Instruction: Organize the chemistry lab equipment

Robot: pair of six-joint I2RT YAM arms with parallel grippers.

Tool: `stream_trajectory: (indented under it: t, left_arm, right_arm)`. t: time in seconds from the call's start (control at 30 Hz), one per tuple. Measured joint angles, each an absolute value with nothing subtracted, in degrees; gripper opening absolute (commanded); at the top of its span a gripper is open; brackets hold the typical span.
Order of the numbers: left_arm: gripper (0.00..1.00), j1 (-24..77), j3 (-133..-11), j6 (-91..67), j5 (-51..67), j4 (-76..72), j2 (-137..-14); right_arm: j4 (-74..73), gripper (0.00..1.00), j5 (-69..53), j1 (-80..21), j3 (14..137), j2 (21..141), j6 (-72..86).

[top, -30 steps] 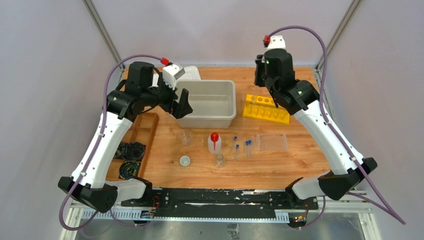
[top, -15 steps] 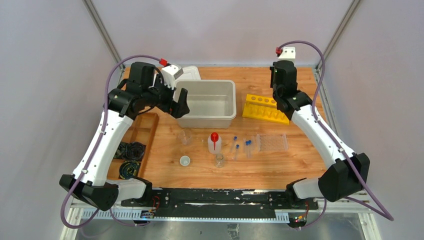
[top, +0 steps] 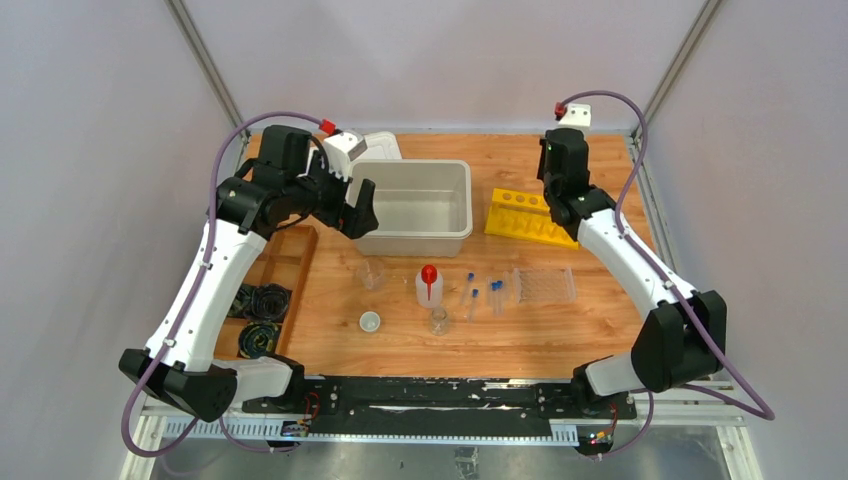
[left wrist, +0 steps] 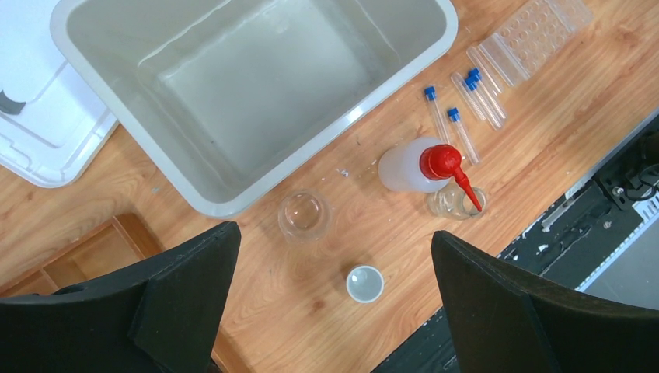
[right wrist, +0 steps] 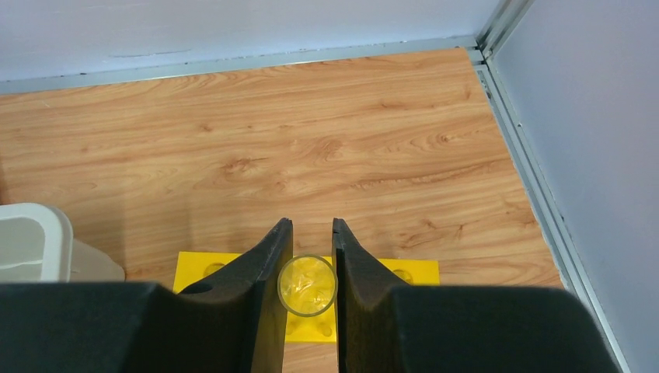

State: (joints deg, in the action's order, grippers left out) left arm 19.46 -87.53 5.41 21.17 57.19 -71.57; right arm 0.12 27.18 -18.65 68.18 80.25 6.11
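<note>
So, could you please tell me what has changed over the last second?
The right end effector, shut on a clear tube over the yellow rack, moved right and lower. The left end effector, open, barely shifted; the squeeze bottle and other loose items stayed put.

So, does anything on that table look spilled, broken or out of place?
Nothing looks spilled or broken. One oddity: several small clear blue-capped test tubes lie flat and loose on the wooden table, while the yellow plastic tube rack stands nearby.
</note>
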Motion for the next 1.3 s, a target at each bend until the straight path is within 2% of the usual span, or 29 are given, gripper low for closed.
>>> stream_trajectory:
  t: [1.3]
  left_arm:
    - [1.0,19.4,-87.4,5.8,20.5,57.3,-71.6]
  right_arm:
    - [3.5,0.0,24.6,-13.8,65.0,81.1,10.3]
